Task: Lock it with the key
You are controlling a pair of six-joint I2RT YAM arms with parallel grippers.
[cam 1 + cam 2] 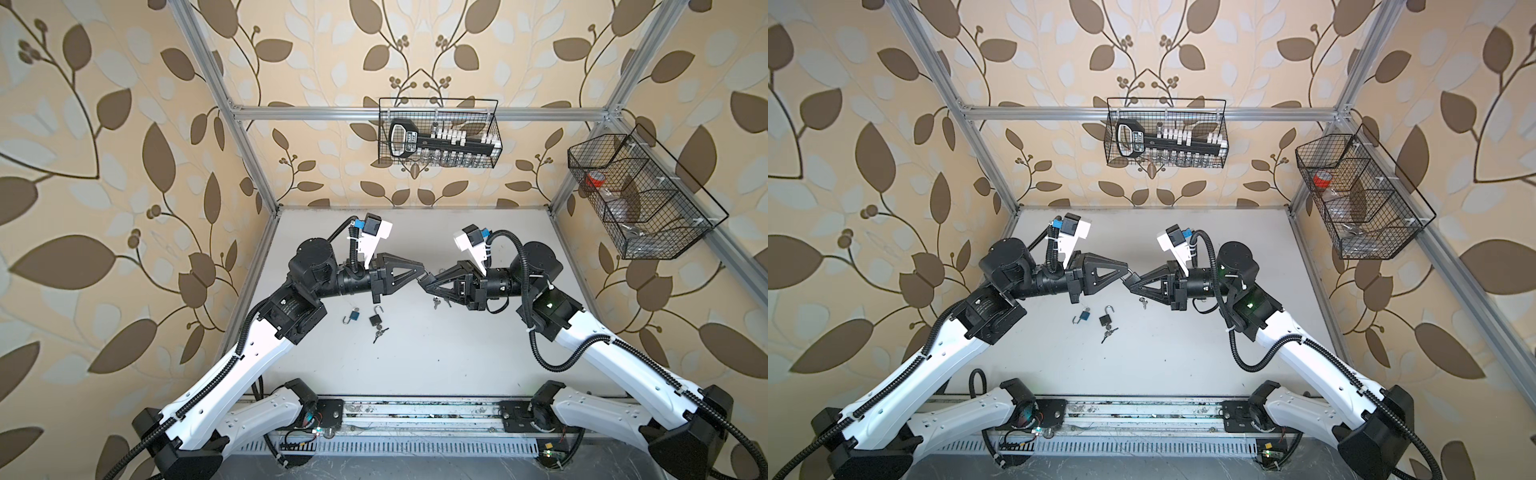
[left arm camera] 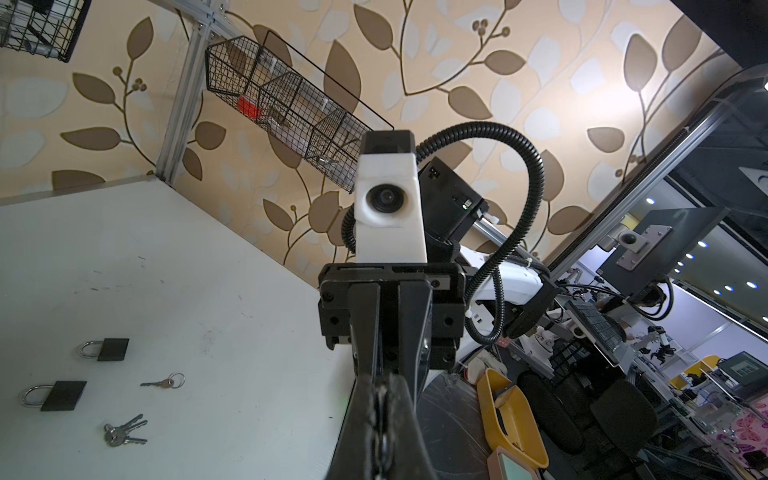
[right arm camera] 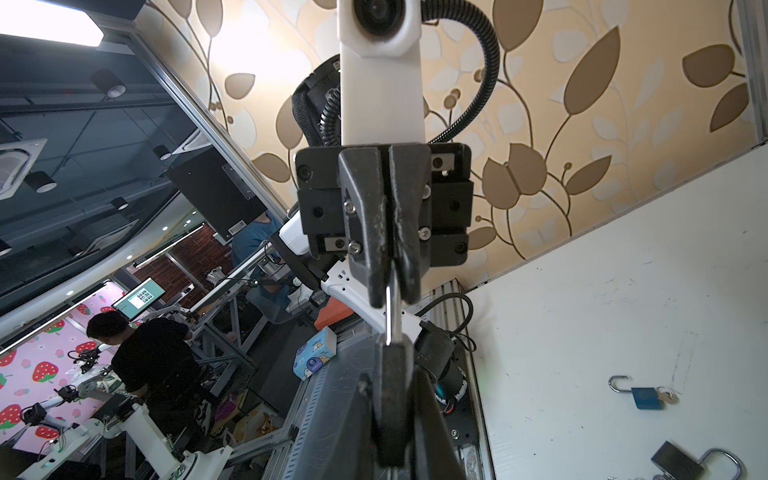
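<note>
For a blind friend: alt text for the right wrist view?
The right gripper holds a black padlock; the left gripper pinches its projecting silver piece. A blue padlock and a black padlock lie open on the table.

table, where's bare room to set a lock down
Bare: the table front, up to the rail, and the back strip by the wall. Crowded: blue padlock, black padlock, keys by the left arm; more keys under the right fingers.
</note>
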